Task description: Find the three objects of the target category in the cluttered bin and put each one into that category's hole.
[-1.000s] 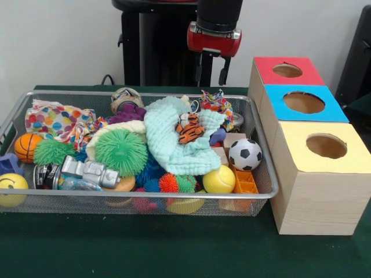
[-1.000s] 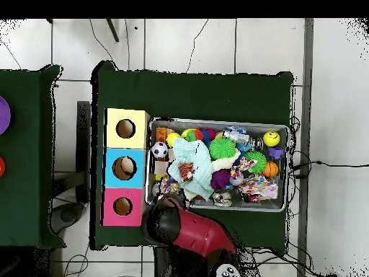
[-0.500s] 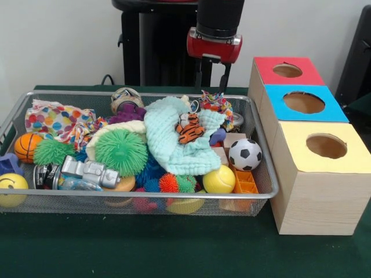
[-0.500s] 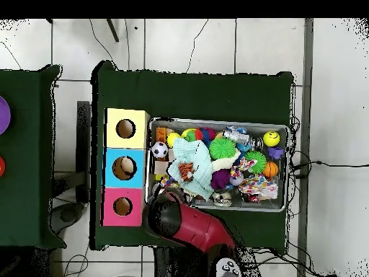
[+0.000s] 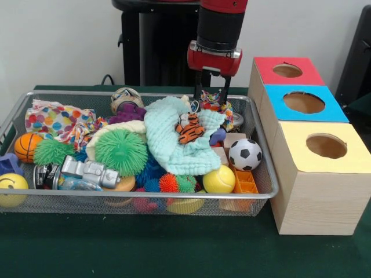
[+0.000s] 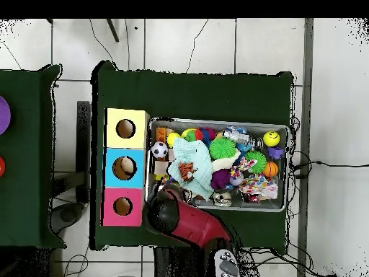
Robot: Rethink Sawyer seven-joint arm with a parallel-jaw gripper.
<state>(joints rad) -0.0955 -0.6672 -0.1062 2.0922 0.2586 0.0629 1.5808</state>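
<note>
Front view — gripper (image 5: 211,92) at top centre, jaws released, just above knotted rag toy (image 5: 217,103) in bin (image 5: 145,196).

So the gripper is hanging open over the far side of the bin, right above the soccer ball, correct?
Not quite. In the front view the open gripper does hang over the far side of the bin, but it is above the multicolored rope toy, not the soccer ball. The soccer ball sits nearer the camera, toward the yellow-topped box.
</note>
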